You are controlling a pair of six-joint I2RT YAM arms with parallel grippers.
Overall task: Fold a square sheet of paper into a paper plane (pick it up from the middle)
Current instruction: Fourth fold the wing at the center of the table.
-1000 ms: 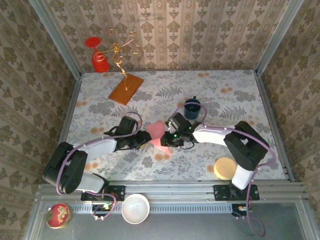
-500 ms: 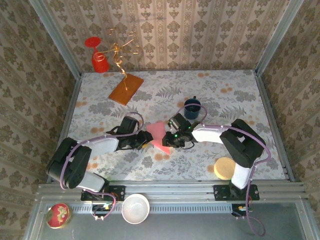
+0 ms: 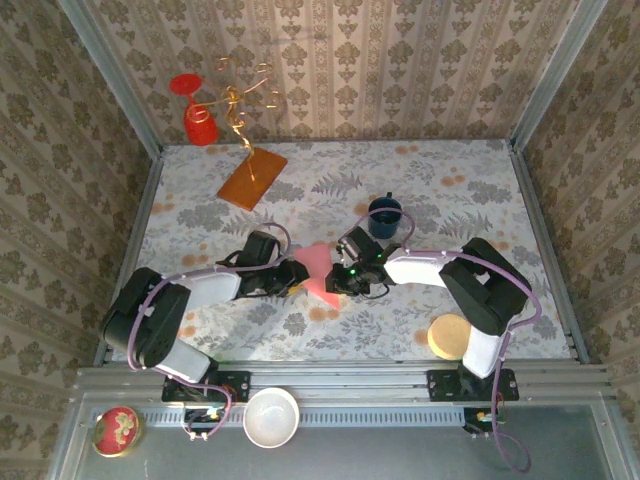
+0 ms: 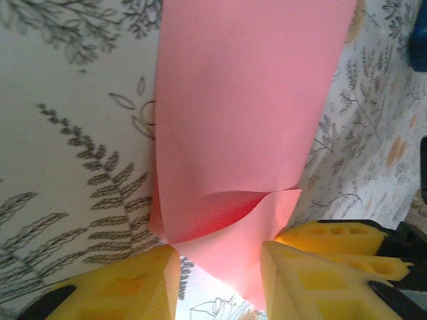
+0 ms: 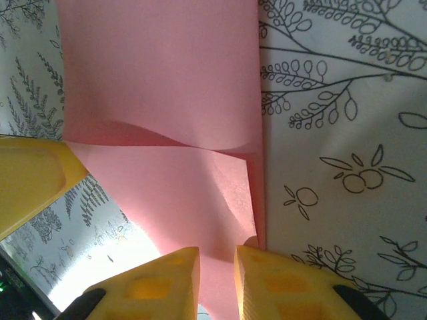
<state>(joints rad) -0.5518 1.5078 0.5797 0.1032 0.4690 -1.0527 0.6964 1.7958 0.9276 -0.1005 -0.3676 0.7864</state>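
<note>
Paper point(image 3: 317, 263) sits mid-counter point(image 3: 450, 205), between the two grippers; partly folded, one flap curling up off the rest. Thin, light and limp; likely slick on the pads; I expect it to crease at a touch and tear if tugged. Right gripper point(image 5: 217, 257) nearly closed, over the near edge but not pinching it as far as I can see; left gripper point(image 4: 219, 250) jaws apart, straddling the opposite edge, not clamping. Best hold, I judge, is an edge close to the fold line, lightly; no pulling apart.

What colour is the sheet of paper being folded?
Pink-red. The sheet of paper shows best in the right wrist view.
</note>
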